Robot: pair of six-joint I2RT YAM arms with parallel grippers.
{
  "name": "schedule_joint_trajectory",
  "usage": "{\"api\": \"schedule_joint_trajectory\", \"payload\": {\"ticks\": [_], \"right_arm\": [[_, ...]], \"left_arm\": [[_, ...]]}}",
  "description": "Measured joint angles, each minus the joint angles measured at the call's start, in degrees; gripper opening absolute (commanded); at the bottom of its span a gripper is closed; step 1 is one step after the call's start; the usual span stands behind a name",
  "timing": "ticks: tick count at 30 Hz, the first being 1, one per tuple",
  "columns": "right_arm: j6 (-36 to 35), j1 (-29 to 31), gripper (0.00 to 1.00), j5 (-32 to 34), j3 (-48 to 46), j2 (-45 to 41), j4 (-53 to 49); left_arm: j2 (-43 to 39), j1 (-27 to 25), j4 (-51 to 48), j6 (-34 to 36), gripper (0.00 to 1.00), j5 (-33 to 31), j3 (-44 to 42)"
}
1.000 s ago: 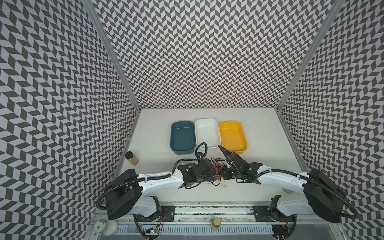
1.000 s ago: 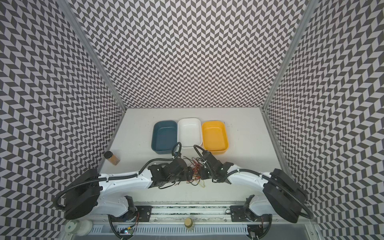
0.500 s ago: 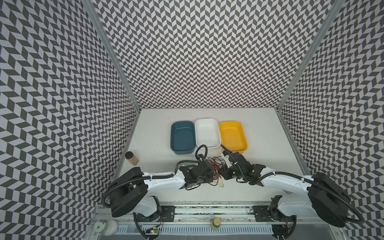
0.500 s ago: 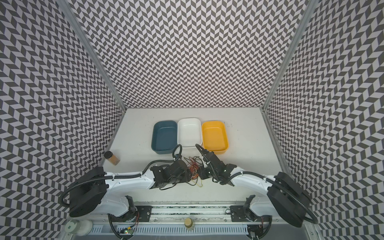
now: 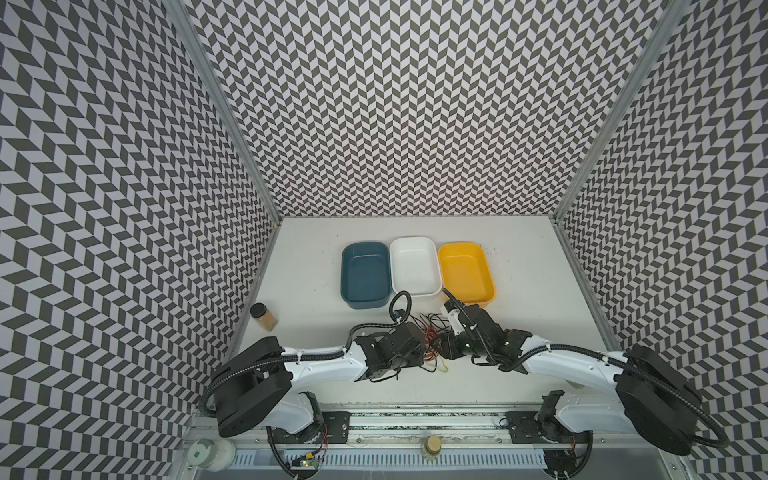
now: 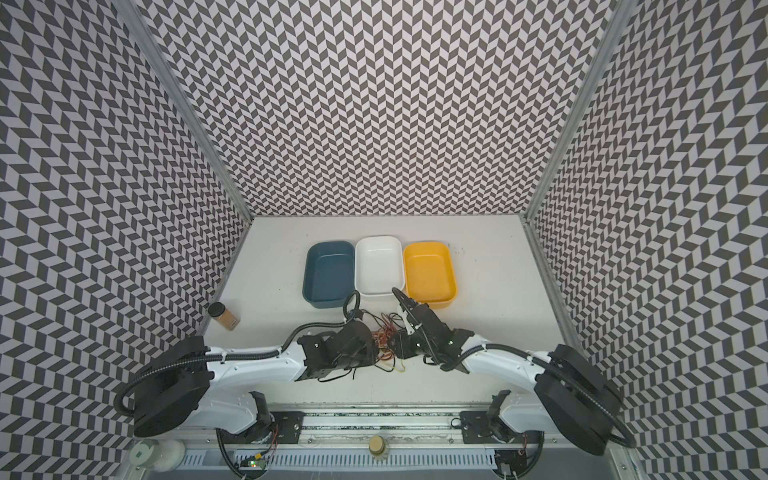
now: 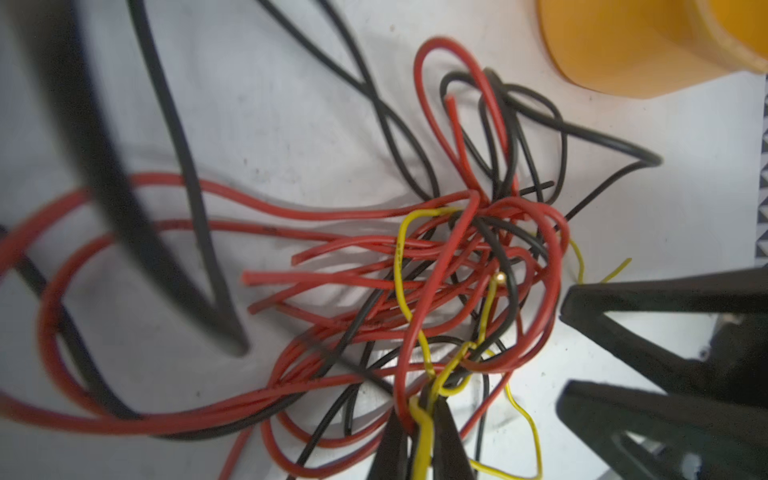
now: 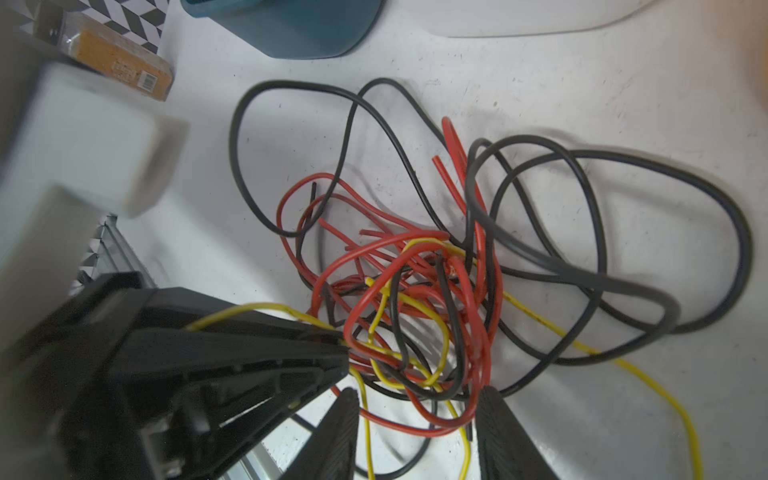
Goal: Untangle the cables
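Both top views: cables (image 5: 430,337) near front edge of table (image 5: 540,299).

The left arm (image 5: 324,368) and right arm (image 5: 573,370) wear white shells between black, drum-shaped joints (image 5: 249,390), each with a ribbed black hose (image 5: 316,355) strapped alongside. The left gripper (image 7: 419,409) and right gripper (image 8: 417,390) have black, tapered fingers (image 8: 511,436) with finely ridged inner pads (image 8: 343,419)

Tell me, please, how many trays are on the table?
3, in a row beyond the cables: dark blue tray left, white tray middle, yellow tray right. None appears hidden.
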Motion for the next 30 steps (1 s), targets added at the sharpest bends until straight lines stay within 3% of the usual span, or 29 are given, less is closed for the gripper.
{"api": "schedule_joint_trajectory", "payload": {"ticks": [12, 21, 26, 30], "right_arm": [[0.26, 0.0, 0.36, 1.92, -0.04, 0.68, 4.17], [0.63, -0.15, 0.43, 1.57, 0.0, 0.28, 5.22], [1.95, -0.22, 0.13, 0.52, 0.0, 0.37, 6.08], [2.62, -0.22, 0.03, 1.97, -0.02, -1.33, 4.52]], "left_arm": [[-16.76, 0.0, -0.22, 1.77, 0.0, 2.34, -7.19], [-31.06, 0.0, -0.07, 5.4, 0.0, 5.77, -11.47], [-32.96, 0.0, -0.57, 7.17, 0.0, 6.88, -11.56], [-34.56, 0.0, -3.89, 9.07, 0.0, 6.38, -10.47]]}}
